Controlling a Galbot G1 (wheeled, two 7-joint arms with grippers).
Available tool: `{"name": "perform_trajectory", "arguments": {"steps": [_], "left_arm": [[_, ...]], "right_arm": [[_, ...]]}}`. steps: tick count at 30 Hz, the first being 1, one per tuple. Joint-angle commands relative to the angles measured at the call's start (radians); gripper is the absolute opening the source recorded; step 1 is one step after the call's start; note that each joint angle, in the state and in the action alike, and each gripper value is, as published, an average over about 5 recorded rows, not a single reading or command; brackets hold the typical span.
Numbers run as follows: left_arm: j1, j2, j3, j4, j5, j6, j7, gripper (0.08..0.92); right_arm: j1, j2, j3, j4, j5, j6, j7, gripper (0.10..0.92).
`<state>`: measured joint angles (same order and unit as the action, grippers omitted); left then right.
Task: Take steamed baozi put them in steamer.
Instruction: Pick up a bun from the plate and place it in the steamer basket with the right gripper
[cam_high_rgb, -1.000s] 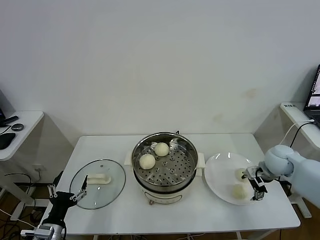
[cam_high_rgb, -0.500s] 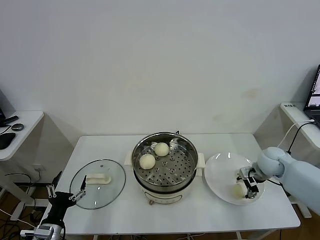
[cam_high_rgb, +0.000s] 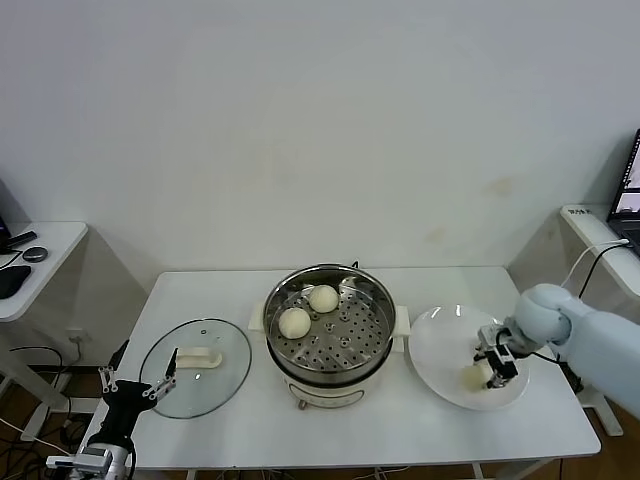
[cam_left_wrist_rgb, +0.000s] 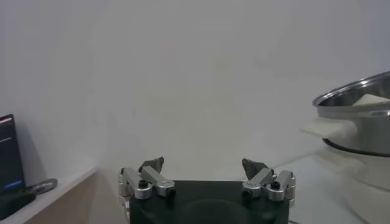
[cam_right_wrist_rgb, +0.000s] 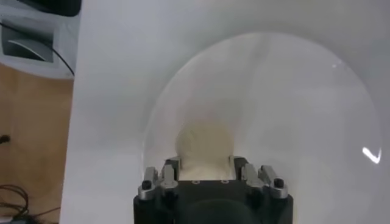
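Head view: white table (cam_high_rgb: 400, 440) against a pale wall, with three things in a row along it. At centre, steamer (cam_high_rgb: 329, 333), a shiny steel pot on a cream base with side handles, perforated tray inside. Two steamed baozi on that tray, both toward its left side: far bun (cam_high_rgb: 323, 298) near the back rim, near bun (cam_high_rgb: 294, 323) just in front and to the left of it, close together.

To the right of the steamer, just beside its handle, flat white plate (cam_high_rgb: 445, 350). Right gripper (cam_high_rgb: 497, 366) down over the plate's right part, arm reaching in from the right edge. One pale bun (cam_high_rgb: 472, 378) showing on the plate just left of the gripper, toward the near rim.

Right wrist view: cream bun between jaws (cam_right_wrist_rgb: 204, 143) lying on the plate (cam_right_wrist_rgb: 292, 97), jaws closed on either side of it, tips right alongside its flanks. The bun is clamped.

To the left of the steamer, round glass lid (cam_high_rgb: 196, 366) lying flat on the table, white handle upward.

Left gripper (cam_high_rgb: 135, 389) raised at the near left corner, off the table's edge and just beside the lid's rim, idle. Left wrist view: left gripper (cam_left_wrist_rgb: 207, 176) with jaws wide apart, holding nothing, steamer rim (cam_left_wrist_rgb: 356, 100) off to one side.
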<state>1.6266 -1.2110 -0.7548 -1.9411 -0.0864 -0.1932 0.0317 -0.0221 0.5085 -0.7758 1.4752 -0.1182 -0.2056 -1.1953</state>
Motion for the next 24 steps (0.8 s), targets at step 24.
{"name": "perform_trajectory", "arguments": {"steps": [24], "left_arm": [[-0.023, 0.004, -0.018, 0.008, -0.009, 0.003, -0.009, 0.823]], "right_arm": [[0.641, 0.631, -0.536, 0.023, 0.303, 0.384, 0.101, 0.534]]}}
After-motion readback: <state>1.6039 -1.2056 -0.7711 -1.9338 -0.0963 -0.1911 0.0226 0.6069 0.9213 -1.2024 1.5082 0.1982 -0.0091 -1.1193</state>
